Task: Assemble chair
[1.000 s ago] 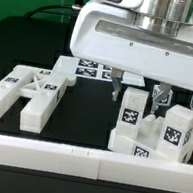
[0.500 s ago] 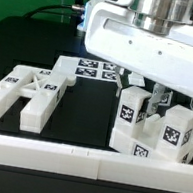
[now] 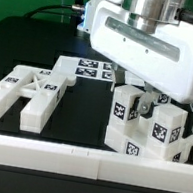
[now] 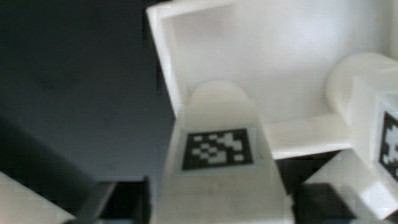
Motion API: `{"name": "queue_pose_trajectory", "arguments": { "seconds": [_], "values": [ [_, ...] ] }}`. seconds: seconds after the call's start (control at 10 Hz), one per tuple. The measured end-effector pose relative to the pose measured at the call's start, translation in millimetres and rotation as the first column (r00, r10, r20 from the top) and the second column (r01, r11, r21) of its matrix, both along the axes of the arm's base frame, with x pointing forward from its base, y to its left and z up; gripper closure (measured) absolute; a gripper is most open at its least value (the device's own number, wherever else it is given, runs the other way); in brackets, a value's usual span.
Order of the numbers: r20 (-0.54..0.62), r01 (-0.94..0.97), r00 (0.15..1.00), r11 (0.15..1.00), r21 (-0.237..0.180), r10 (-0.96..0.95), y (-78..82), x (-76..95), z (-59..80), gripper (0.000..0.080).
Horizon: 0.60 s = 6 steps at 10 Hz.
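The partly built chair (image 3: 147, 133) stands at the exterior view's right: a tagged base block with white tagged uprights on it. My gripper (image 3: 128, 95) hangs over it, one finger on each side of the nearer upright leg (image 3: 123, 111). In the wrist view that leg (image 4: 224, 130) fills the space between the dark fingers (image 4: 128, 202), with its tag facing the camera. The gripper (image 4: 231, 208) sits low around it, and blur hides whether the pads touch the leg. A loose ladder-shaped chair piece (image 3: 26, 94) lies flat at the exterior view's left.
The marker board (image 3: 87, 68) lies on the dark table behind the parts. A white rail (image 3: 74, 162) runs along the front edge. The big white hand (image 3: 158, 49) hangs just above the tops of the uprights.
The hand has turned, and the chair assembly has shifted and turned with it. The ladder-shaped piece has not moved.
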<state>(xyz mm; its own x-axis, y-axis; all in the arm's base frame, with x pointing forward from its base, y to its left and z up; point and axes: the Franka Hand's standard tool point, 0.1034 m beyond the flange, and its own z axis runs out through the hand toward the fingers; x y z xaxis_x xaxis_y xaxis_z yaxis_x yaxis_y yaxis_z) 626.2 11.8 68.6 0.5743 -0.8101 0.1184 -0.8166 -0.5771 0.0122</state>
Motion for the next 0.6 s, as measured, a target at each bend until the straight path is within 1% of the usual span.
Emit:
{"name": "queue_pose_trajectory", "arguments": {
  "seconds": [0.1,0.2,0.3,0.4,0.5,0.6],
  "values": [
    [0.000,-0.004,1.000,1.000,-0.001,0.004,1.2,0.1,0.7,0.0289],
    [0.003,-0.013,1.000,1.000,0.001,0.013,5.6,1.0,3.4,0.0179],
    [0.008,-0.024,1.000,1.000,0.005,0.024,9.9,1.6,8.3,0.0158],
    [0.014,-0.035,0.999,0.999,0.010,0.035,13.5,-0.3,13.4,0.0158],
    [0.014,-0.047,0.999,0.999,0.016,0.047,17.2,-7.7,16.7,0.0151],
    [0.009,-0.056,0.998,0.998,0.016,0.056,22.4,-16.7,14.1,0.0151]
  ]
}}
